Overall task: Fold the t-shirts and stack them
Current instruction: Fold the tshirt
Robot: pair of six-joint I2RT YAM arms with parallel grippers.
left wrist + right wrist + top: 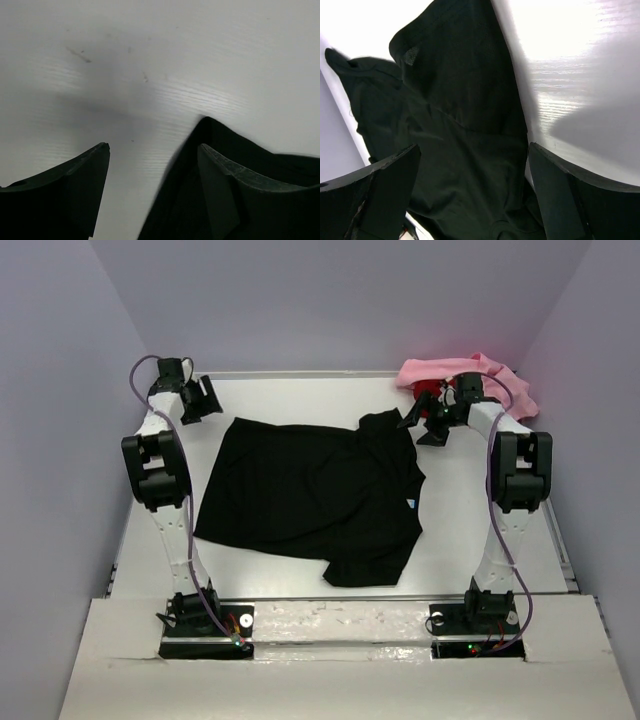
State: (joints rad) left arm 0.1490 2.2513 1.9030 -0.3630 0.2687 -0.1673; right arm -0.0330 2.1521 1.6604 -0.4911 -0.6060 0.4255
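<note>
We see the black t-shirt (pixel 300 490) lying spread over the middle of the white worktop (pixel 480 510), partly folded, its small light neck label (pixel 411 503) towards the right. The left jaws stand wide apart at the shirt's far left corner, gripping nothing – the corner lies just beside one finger, bare worktop between the two. The right jaws are also wide open and empty, over the shirt's far right part. The pink t-shirt (pixel 440 370) is bunched in the far right corner, the red t-shirt (pixel 428 390) against it.
</note>
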